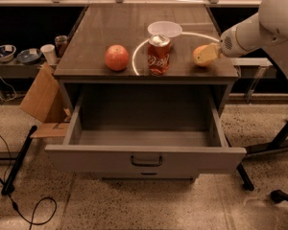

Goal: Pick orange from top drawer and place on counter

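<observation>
The orange [199, 56] is at the right front of the counter [115, 25], low on or just above its top. My gripper [209, 53] reaches in from the right on the white arm and is opening at the orange, with one pale finger [213, 51] lying over its right side. The top drawer [86, 157] is pulled wide open below the counter. What shows of its inside is bare, and its dark pull handle [146, 161] faces the front.
A red soda can [159, 55] stands left of the orange, with a white bowl [164, 28] behind it. A larger reddish fruit [116, 57] sits at the counter's left front. A cardboard box [41, 102] and cables lie on the floor at the left, and chair legs [278, 143] at the right.
</observation>
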